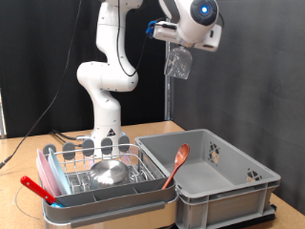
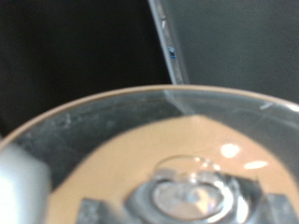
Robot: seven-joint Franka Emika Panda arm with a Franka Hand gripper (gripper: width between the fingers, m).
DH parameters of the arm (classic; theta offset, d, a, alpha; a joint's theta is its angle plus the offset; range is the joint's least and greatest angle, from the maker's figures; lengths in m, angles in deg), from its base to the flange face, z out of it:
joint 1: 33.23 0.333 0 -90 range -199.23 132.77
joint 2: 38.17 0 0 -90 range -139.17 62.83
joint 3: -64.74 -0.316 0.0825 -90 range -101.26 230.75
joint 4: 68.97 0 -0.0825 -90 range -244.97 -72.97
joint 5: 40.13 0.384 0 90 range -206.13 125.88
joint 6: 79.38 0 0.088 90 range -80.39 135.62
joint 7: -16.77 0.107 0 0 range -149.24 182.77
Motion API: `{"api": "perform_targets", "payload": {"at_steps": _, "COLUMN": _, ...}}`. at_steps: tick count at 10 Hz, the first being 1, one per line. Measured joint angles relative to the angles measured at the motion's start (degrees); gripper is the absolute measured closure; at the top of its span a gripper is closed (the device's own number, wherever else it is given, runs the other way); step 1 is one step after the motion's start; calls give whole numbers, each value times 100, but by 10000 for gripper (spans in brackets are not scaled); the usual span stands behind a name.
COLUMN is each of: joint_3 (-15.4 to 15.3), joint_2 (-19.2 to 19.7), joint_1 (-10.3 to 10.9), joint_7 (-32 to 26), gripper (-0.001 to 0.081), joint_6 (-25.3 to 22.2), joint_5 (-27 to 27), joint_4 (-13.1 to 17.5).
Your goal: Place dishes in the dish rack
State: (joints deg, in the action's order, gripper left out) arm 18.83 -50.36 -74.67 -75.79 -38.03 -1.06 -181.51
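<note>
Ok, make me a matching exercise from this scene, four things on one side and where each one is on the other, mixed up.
Things:
1. clear glass
2. steel bowl
3. wooden spoon
4. red utensil

Places:
A. leaning in the right end of the rack's utensil tray
B. sitting in the dish rack
C. high in the air, held by the gripper
D. on the rack's tray edge, at the exterior view's left

Pairs: 1-C, 2-B, 3-A, 4-D
</note>
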Motion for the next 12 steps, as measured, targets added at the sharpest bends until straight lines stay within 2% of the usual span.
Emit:
{"api": "perform_targets", "payload": {"at_steps": 1, "joint_3": 93, "joint_2": -91, "joint_1": 3, "joint_7": -689, "gripper": 697, "joint_6": -191, "joint_5": -215, "joint_4": 40}}
{"api": "perform_targets", "payload": {"at_steps": 2, "joint_3": 203, "joint_2": -173, "joint_1": 0, "joint_7": -1126, "gripper": 697, "joint_6": -360, "joint_5": -424, "joint_4": 51}}
{"api": "perform_targets", "payload": {"at_steps": 3, "joint_3": 323, "joint_2": -232, "joint_1": -9, "joint_7": -1337, "gripper": 697, "joint_6": -513, "joint_5": -610, "joint_4": 48}}
{"api": "perform_targets", "payload": {"at_steps": 5, "joint_3": 533, "joint_2": -321, "joint_1": -75, "joint_7": -1407, "gripper": 697, "joint_6": -687, "joint_5": -828, "joint_4": 13}}
{"api": "perform_targets", "payload": {"at_steps": 6, "joint_3": 522, "joint_2": -317, "joint_1": -67, "joint_7": -1407, "gripper": 697, "joint_6": -665, "joint_5": -828, "joint_4": 12}}
{"api": "perform_targets", "payload": {"at_steps": 8, "joint_3": 560, "joint_2": -360, "joint_1": 7, "joint_7": -2109, "gripper": 697, "joint_6": -652, "joint_5": -1087, "joint_4": -34}}
{"api": "perform_targets", "payload": {"at_steps": 10, "joint_3": 690, "joint_2": -515, "joint_1": 6, "joint_7": -2606, "gripper": 697, "joint_6": -575, "joint_5": -1424, "joint_4": -351}}
{"api": "perform_targets", "payload": {"at_steps": 12, "joint_3": 777, "joint_2": -509, "joint_1": -55, "joint_7": -2731, "gripper": 697, "joint_6": -360, "joint_5": -1786, "joint_4": -763}}
